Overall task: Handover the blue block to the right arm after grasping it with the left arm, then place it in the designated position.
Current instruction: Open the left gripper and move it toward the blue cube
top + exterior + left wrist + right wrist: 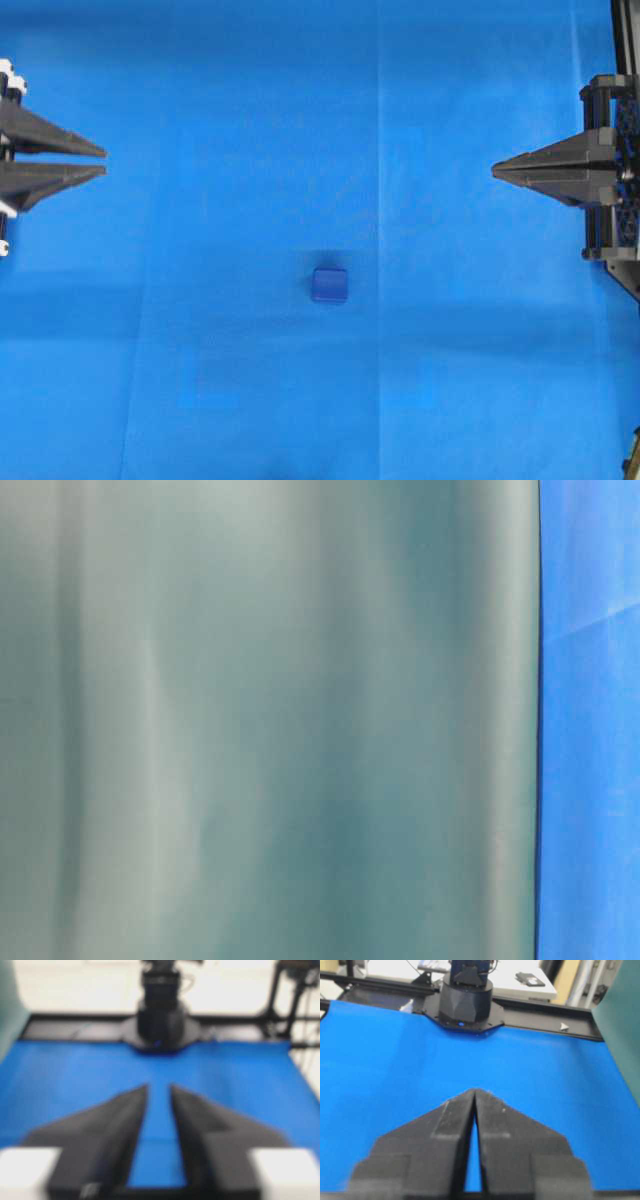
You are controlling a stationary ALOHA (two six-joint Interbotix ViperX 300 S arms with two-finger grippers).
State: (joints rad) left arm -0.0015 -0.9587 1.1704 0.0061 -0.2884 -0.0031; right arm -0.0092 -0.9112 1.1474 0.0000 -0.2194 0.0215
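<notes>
Blue block (329, 285) sits untouched just below frame centre. Left gripper (104, 161) jaws slightly parted, empty; right gripper (494, 171) jaws closed, empty.

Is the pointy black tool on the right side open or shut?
Shut. The right tool has its tips touching in the wrist view, with only a thin sliver of blue cloth showing further back; it holds nothing.

The block (329, 285) is lying on the cloth (230, 120) near the middle of the overhead view, a little below centre. The left gripper (104, 161) is sitting at the left edge and the right gripper (494, 171) at the right edge, pointing toward each other, both well apart from the block and farther up the view.
</notes>
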